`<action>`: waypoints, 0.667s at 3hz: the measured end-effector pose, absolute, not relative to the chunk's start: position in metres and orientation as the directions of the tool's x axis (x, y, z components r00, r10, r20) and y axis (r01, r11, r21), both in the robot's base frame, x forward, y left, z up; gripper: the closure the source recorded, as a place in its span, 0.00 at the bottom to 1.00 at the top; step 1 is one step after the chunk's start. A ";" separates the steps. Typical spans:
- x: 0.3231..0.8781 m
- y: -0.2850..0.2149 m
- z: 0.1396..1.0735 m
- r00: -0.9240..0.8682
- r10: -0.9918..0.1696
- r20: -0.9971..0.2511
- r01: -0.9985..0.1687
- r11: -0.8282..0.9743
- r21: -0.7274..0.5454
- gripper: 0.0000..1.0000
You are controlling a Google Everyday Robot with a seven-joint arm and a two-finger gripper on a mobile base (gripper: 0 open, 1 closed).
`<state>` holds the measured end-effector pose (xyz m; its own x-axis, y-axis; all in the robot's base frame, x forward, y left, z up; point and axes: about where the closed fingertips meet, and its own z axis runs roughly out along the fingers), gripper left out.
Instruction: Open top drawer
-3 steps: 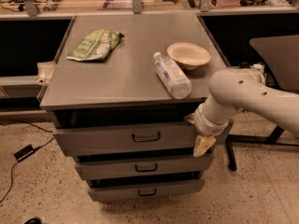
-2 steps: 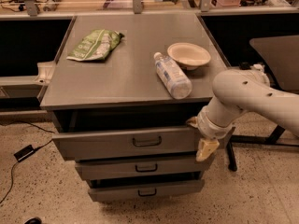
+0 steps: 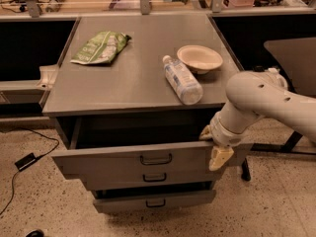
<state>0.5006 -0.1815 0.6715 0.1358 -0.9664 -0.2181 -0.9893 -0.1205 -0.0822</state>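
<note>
The top drawer is the widest grey front, with a small dark loop handle. It stands pulled out from the grey cabinet, and a dark gap shows above its front edge. My gripper is at the drawer front's right end, at its top edge. One yellowish finger hangs in front of the panel and another shows behind the edge. The white arm reaches in from the right.
On the cabinet top lie a green snack bag, a clear plastic bottle on its side and a beige bowl. Two narrower drawers sit below. A cable and a black adapter lie on the floor at left.
The top drawer has slid further out toward me, widening the dark gap above it. My gripper has moved outward with the drawer's right end.
</note>
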 end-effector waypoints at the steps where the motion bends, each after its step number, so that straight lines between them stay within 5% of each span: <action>1: 0.501 -0.181 0.672 0.136 -0.966 -0.218 -0.989 -0.121 -0.082 0.06; 2: 0.501 -0.181 0.671 0.136 -0.966 -0.218 -0.989 -0.121 -0.082 0.00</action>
